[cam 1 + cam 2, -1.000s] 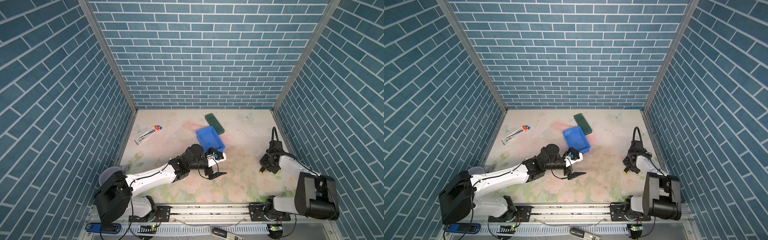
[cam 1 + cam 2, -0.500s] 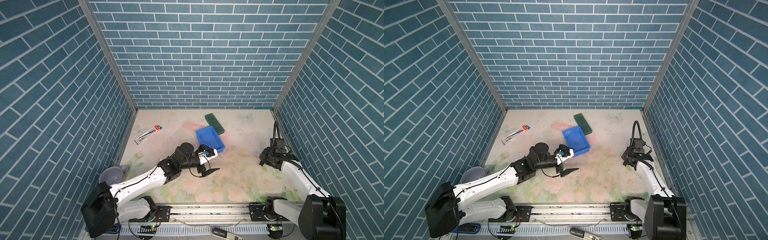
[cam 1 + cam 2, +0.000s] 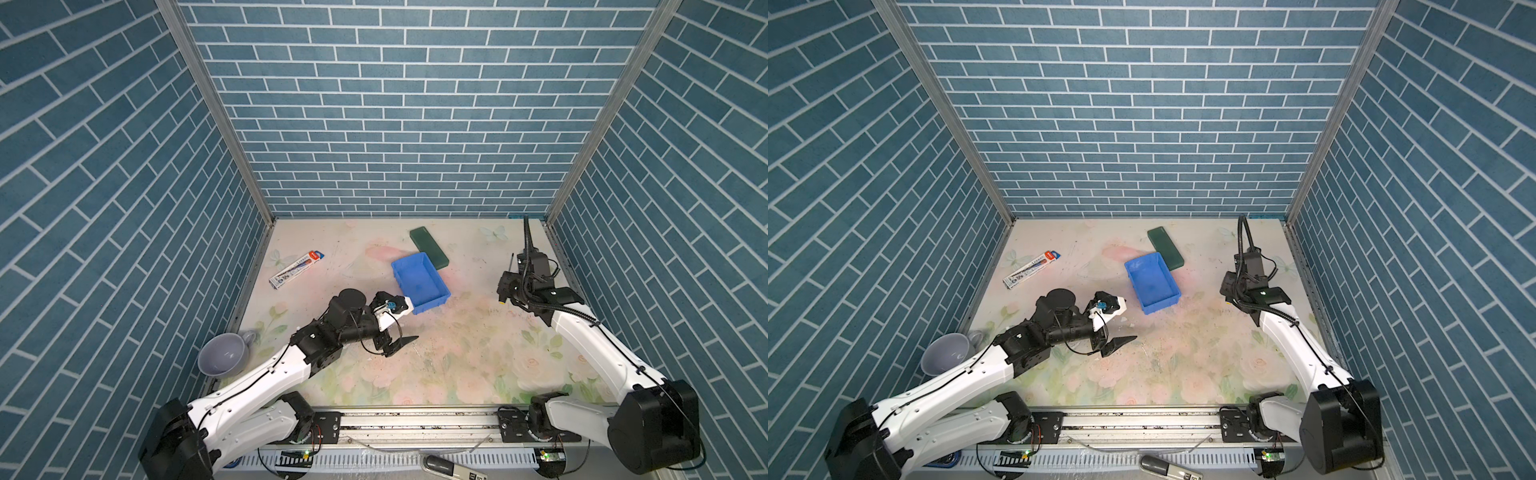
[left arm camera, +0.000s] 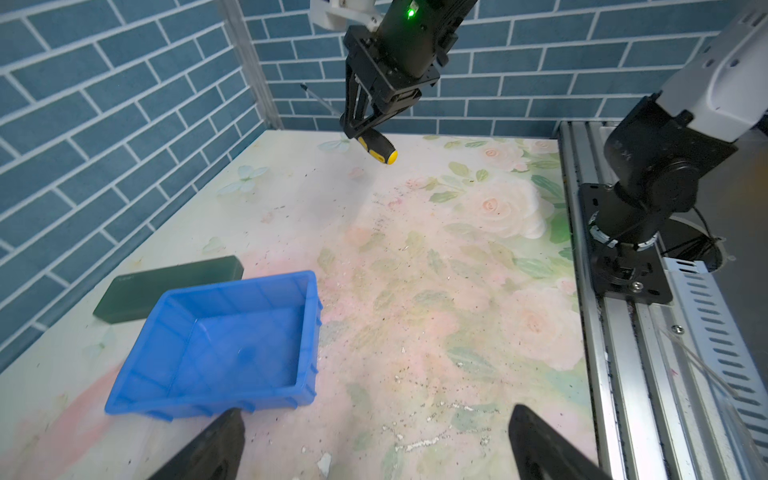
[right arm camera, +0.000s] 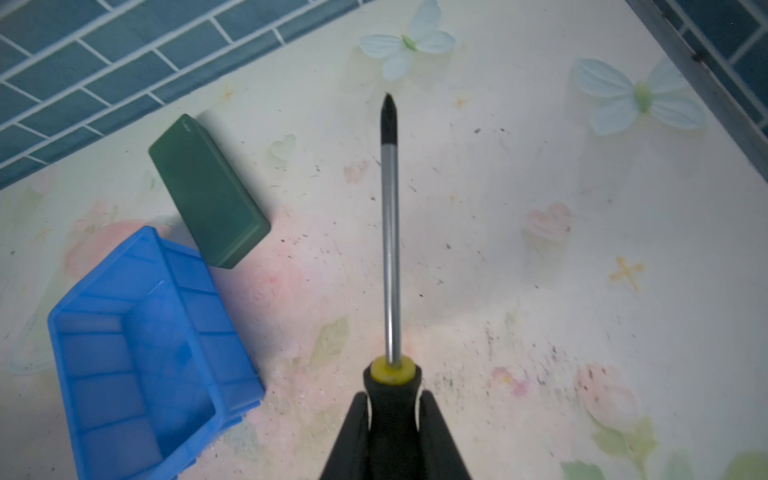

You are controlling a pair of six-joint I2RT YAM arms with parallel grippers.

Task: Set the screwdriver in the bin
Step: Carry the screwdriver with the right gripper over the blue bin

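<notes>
Scene: two arms over a flower-printed desk (image 3: 457, 365) boxed in by blue brick walls
Screwdriver: the screwdriver (image 5: 390, 249) hangs above the desk at 3 o'clock of the bin, well apart from it; in the top left view its shaft points toward 12 o'clock, and the yellow end cap is its lowest part
Right jaws: closed on the black handle just behind the yellow collar, at the end of the right arm (image 3: 582, 332)
Bin: the bin (image 4: 307, 332) sits near the middle of the desk, open side up, with nothing inside
Left jaws: spread wide and holding nothing, just beside the bin's near corner at 7 o'clock
Bystanders: green block (image 3: 430, 249) at the bin's 1 o'clock corner, touching or just short of it; printed box (image 3: 296, 270) at 9 o'clock; grey mug (image 3: 224, 359) toward 8 o'clock by the desk edge
Done: the pick-up looks complete, with the tool gripped and clear of the desk
Left: a carry toward 9 o'clock over the blue rim, a lowering and a release
Progress: about the halfway mark, by this reading; the bin waits unfilled
</notes>
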